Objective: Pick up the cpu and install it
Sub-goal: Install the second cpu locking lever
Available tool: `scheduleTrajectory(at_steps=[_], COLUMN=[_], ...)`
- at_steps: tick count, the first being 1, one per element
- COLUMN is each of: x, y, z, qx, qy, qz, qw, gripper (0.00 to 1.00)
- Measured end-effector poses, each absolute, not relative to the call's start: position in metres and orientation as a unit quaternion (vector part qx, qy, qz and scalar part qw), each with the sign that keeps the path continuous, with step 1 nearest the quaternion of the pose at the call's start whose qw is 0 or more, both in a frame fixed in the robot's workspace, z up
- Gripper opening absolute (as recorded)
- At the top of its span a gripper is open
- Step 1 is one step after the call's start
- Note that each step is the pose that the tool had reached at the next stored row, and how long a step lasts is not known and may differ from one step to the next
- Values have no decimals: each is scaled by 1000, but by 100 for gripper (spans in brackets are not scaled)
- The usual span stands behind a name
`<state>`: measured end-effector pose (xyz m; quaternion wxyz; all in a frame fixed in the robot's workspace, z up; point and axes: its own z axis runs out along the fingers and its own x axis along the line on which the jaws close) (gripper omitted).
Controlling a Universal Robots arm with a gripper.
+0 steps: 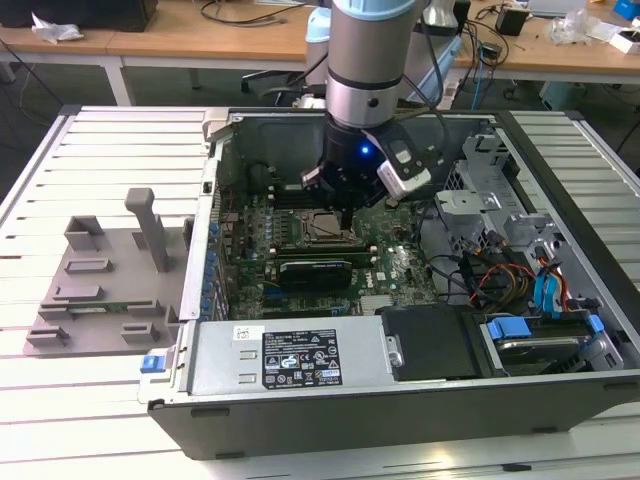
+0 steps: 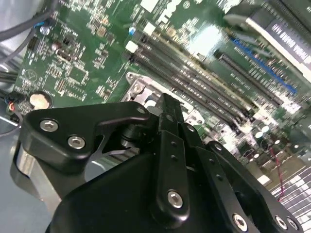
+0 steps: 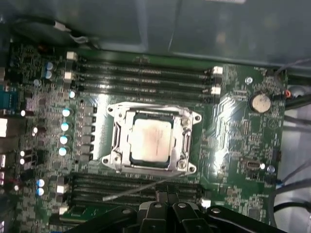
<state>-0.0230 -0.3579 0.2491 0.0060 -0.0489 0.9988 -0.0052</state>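
The cpu (image 3: 149, 141), a pale silvery square, lies flat inside the metal socket frame (image 3: 116, 145) on the green motherboard (image 3: 233, 141). In the exterior view the socket (image 1: 322, 228) sits in the middle of the open computer case, and my gripper (image 1: 345, 203) hangs just above its near right corner. The gripper (image 3: 166, 193) is shut with nothing in it, beside the socket over the memory slots. In the second wrist view the gripper (image 2: 167, 104) points down at the board next to a corner of the socket frame (image 2: 138, 87).
A thin wire lever (image 3: 141, 188) lies across the memory slots near the socket. A black expansion card (image 1: 315, 270) sits in front of the socket. Drive cages and cables (image 1: 500, 270) crowd the exterior view's right. A grey plastic tray (image 1: 100, 290) lies outside the case on the exterior view's left.
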Motion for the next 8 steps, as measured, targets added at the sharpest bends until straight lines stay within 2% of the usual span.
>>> scheduleTrajectory(at_steps=[6, 8], x=[-23, -24], y=[-370, -372], z=[248, 247], qx=[-49, -49], qy=[999, 999], qz=[-3, 16], qw=[6, 7], gripper=[11, 11])
